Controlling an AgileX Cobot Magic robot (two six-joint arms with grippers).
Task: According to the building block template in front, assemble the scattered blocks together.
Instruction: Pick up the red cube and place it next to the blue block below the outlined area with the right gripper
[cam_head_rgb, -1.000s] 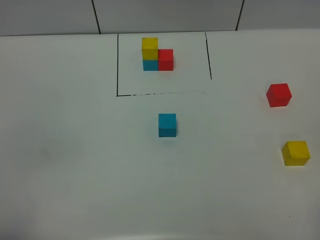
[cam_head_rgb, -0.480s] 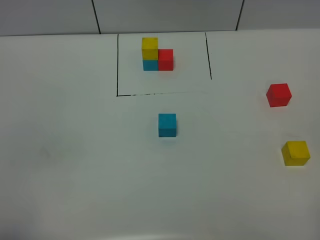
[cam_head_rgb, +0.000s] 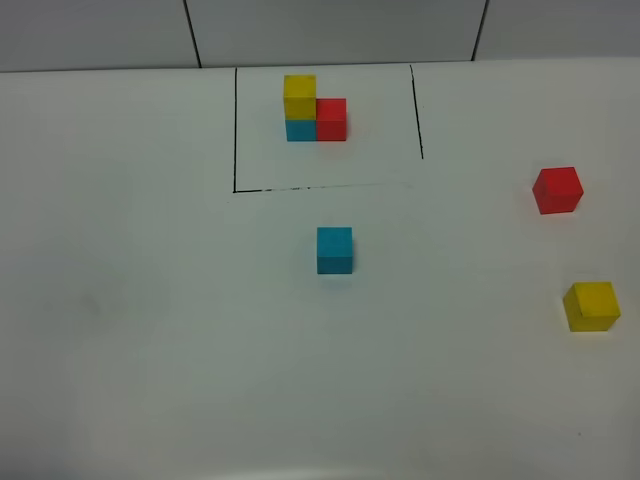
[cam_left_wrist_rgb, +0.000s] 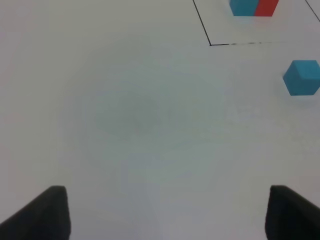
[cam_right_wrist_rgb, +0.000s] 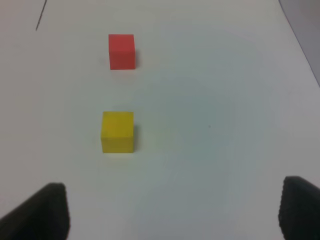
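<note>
The template (cam_head_rgb: 314, 108) stands inside a thin black outline at the back: yellow on cyan-blue with red alongside. Its lower cubes show in the left wrist view (cam_left_wrist_rgb: 253, 7). The loose cyan-blue cube (cam_head_rgb: 335, 250) sits mid-table, also in the left wrist view (cam_left_wrist_rgb: 303, 77). The loose red cube (cam_head_rgb: 557, 190) and yellow cube (cam_head_rgb: 591, 306) sit at the right, also in the right wrist view, red (cam_right_wrist_rgb: 121, 51) and yellow (cam_right_wrist_rgb: 118, 131). My left gripper (cam_left_wrist_rgb: 165, 215) is open and empty, far from the cyan-blue cube. My right gripper (cam_right_wrist_rgb: 175, 212) is open and empty, short of the yellow cube. Neither gripper shows in the exterior view.
The white table (cam_head_rgb: 150, 300) runs to a tiled wall (cam_head_rgb: 330, 30) at the back. The black outline (cam_head_rgb: 235, 130) is drawn flat on the table. A table edge shows in the right wrist view (cam_right_wrist_rgb: 300, 35).
</note>
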